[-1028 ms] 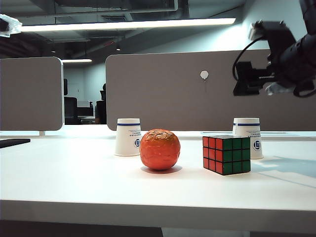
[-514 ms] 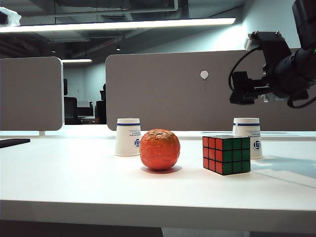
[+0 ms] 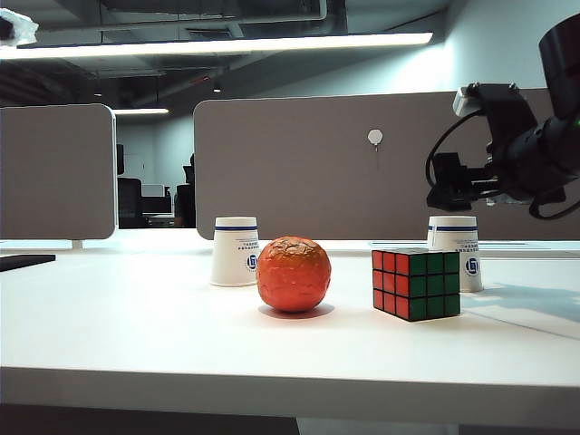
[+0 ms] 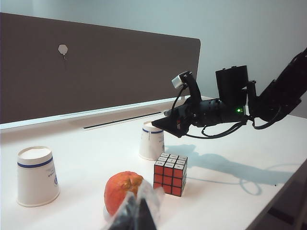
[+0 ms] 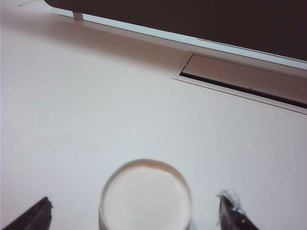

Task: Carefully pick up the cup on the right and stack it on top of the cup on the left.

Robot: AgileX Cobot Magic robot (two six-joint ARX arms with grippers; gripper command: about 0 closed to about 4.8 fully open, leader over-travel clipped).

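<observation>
The cup on the right [image 3: 456, 237] is a white paper cup with a blue band, standing upside down behind the cube. It also shows as cup [image 4: 152, 140] and cup [image 5: 145, 194]. The cup on the left [image 3: 235, 251] [image 4: 36, 175] matches it and is also upside down. My right gripper [image 3: 446, 184] [image 4: 165, 125] [image 5: 136, 214] hovers open just above the right cup. Its fingertips [image 5: 232, 211] stand wide on either side of the cup's base, touching nothing. My left gripper [image 4: 139, 218] is shut and empty, well back from the objects.
An orange ball [image 3: 293, 274] [image 4: 122, 191] and a Rubik's cube [image 3: 415, 283] [image 4: 170, 174] sit in front of and between the cups. A grey partition [image 3: 362, 163] runs along the table's back edge. A cable slot [image 5: 240, 79] lies in the tabletop beyond the right cup.
My right gripper has come down and tipped further downward over the right cup, still open. Cups, ball and cube have not moved.
</observation>
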